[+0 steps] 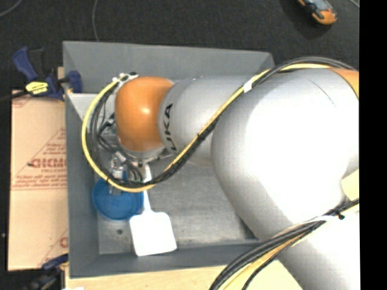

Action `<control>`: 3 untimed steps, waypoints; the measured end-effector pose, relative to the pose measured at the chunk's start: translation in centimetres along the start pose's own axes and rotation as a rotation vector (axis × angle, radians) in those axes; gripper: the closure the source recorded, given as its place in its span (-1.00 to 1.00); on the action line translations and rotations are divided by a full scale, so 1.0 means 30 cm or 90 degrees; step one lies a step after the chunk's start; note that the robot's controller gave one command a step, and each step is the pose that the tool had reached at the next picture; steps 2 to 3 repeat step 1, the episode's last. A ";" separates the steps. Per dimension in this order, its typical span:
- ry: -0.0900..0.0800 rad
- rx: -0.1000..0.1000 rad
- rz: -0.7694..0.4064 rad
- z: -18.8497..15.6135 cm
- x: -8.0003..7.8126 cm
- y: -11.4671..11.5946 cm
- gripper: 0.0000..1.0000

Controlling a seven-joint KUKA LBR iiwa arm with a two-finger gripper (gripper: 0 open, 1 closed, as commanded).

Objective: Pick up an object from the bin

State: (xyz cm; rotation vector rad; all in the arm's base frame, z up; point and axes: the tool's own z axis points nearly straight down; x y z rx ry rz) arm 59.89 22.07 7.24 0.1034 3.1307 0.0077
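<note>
Blue and round, like a small bowl or lid, the blue thing (pixel 113 205) lies near the lower-left corner of the bin as the camera sees it. My gripper (pixel 124 173) hangs right over its upper edge, partly covering it. I cannot tell whether the gripper is open or closed, because my wrist and cables hide that. I judge I am placed here to take the blue thing. A flat white piece (pixel 152 234) lies just beside it, touching or nearly so. Elsewhere the grey metal bin (pixel 181 59) shows bare floor beside my arm.
</note>
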 end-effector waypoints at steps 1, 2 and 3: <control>0.003 0.001 0.000 -0.099 0.004 -0.003 1.00; 0.003 0.001 0.000 -0.099 0.004 -0.003 1.00; 0.003 0.001 0.000 -0.099 0.004 -0.003 1.00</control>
